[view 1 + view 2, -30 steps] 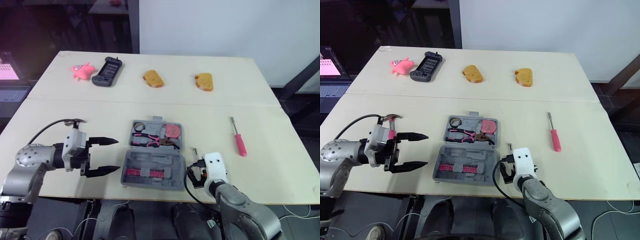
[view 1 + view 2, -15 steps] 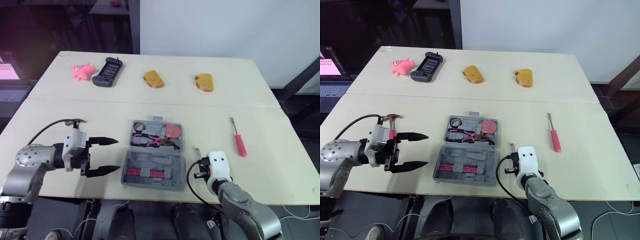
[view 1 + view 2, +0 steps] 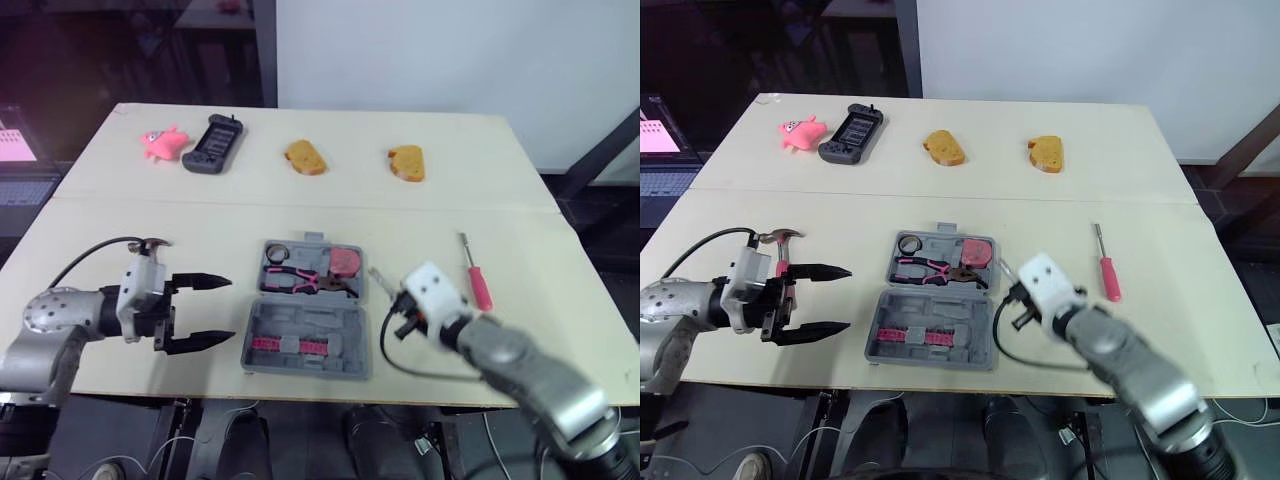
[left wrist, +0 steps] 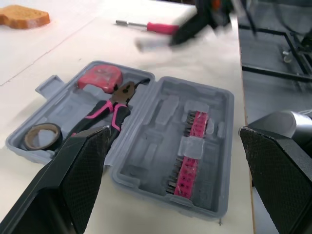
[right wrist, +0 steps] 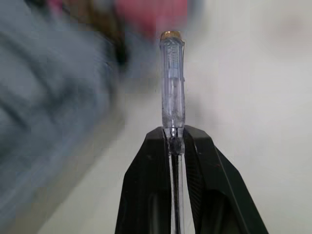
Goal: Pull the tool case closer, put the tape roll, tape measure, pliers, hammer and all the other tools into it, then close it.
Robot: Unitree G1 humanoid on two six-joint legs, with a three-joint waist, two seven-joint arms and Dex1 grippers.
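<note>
Grey hinged tool case (image 3: 300,322): moulded plastic, matt. Pale bench (image 3: 200,222): smooth matt wood. Slim clear screwdriver (image 5: 172,83): glossy transparent plastic handle, brass-coloured metal cap.

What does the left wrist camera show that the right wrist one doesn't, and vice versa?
Left wrist view: the open left tool, and tape roll, pliers and tape measure inside the tool case, red screwdriver beyond. Right wrist view: the grip of the right tool, shut on a clear tester pen with a brass cap. Shared: the table, the case and that tool itself.
</note>
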